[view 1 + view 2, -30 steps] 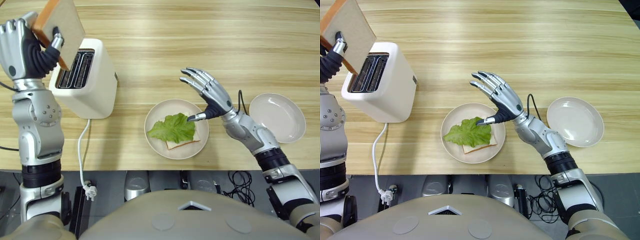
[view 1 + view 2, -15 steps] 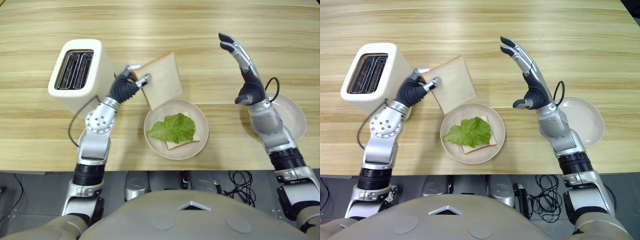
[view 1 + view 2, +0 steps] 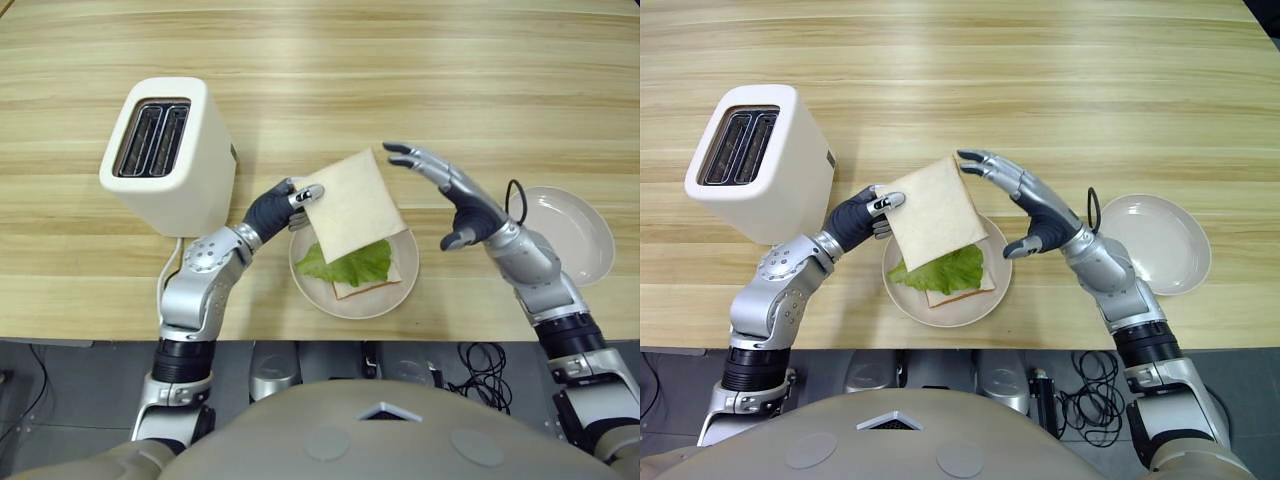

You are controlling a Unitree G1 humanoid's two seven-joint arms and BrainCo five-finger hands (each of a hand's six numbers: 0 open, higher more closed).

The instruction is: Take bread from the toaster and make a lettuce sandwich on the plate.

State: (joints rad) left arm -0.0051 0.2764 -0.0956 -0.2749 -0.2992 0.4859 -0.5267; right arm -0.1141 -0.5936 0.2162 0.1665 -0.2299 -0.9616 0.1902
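Since half a second ago the left hand (image 3: 272, 210) has swung the bread slice (image 3: 352, 203) from beside the toaster (image 3: 170, 150) to over the plate (image 3: 398, 299). The right hand (image 3: 458, 196) hovers near it.

The left fingers (image 3: 304, 192) pinch one corner of the slice, which hangs tilted above the lettuce (image 3: 345, 266). The right fingers are spread, holding nothing, just right of the slice.

Held by a corner, the slice could sag, land skewed or drag the lettuce aside.

The plate holds a lower slice (image 3: 368, 288) under the lettuce. No bread stands out of the toaster's slots. A white dish (image 3: 570, 235) sits further right on the tabletop (image 3: 400, 60).

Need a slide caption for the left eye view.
Left hand holds a bread slice over the lettuce on the plate; right hand open beside it.
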